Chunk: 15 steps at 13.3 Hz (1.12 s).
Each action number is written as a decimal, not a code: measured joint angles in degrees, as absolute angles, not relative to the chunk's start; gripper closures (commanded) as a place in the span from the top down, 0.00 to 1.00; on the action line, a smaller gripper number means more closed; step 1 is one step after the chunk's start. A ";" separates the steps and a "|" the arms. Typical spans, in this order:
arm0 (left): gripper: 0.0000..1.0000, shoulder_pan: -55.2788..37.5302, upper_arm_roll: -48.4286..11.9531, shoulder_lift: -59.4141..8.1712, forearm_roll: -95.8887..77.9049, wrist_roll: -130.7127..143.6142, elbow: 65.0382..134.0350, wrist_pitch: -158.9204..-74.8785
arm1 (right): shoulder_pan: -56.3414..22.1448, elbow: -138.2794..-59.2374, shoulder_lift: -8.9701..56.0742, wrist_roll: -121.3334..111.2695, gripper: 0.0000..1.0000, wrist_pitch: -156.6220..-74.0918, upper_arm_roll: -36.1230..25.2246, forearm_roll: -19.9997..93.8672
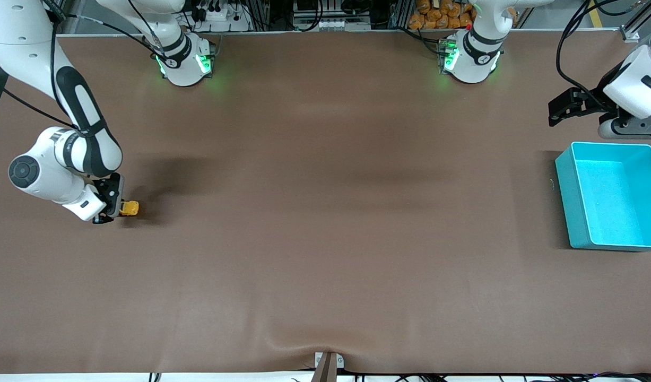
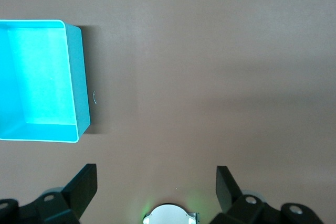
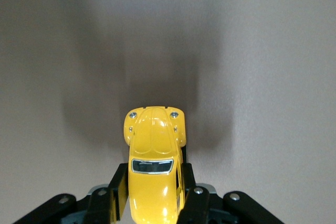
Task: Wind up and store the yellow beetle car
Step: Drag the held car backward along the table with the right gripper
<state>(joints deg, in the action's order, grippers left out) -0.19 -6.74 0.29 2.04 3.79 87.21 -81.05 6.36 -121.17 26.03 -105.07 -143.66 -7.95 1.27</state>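
Note:
The yellow beetle car (image 1: pixel 129 208) is at the right arm's end of the table, low at the brown mat. My right gripper (image 1: pixel 113 204) is shut on it, its fingers pressing the car's two sides. In the right wrist view the car (image 3: pixel 154 161) points away from the wrist with its hood and dark windscreen showing, and my right gripper (image 3: pixel 152 192) clamps its rear half. My left gripper (image 1: pixel 561 109) hangs open and empty near the teal bin (image 1: pixel 569 185). In the left wrist view its fingers (image 2: pixel 84 187) stand wide apart over bare mat.
The open teal bin stands at the left arm's end of the table and shows nothing inside; it also shows in the left wrist view (image 2: pixel 76 77). The brown mat (image 1: pixel 325 212) covers the table. A small clamp (image 1: pixel 328 363) sits at the table's near edge.

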 measured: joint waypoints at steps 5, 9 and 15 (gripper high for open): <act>1.00 -0.19 -6.74 0.29 2.04 3.79 87.22 -81.05 | 8.80 -120.01 26.78 -107.32 0.26 -143.59 -7.97 1.27; 1.00 -0.19 -6.74 0.29 2.04 3.79 87.22 -81.05 | 10.26 -118.93 27.36 -109.10 0.26 -143.17 -7.98 1.27; 1.00 -0.19 -6.74 0.29 2.04 3.79 87.22 -81.05 | 12.18 -117.64 28.17 -111.18 0.26 -143.14 -7.98 1.27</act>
<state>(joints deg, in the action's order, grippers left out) -0.19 -6.74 0.29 2.04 3.79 87.22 -81.05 12.18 -117.64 28.17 -111.18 -143.14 -7.98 1.27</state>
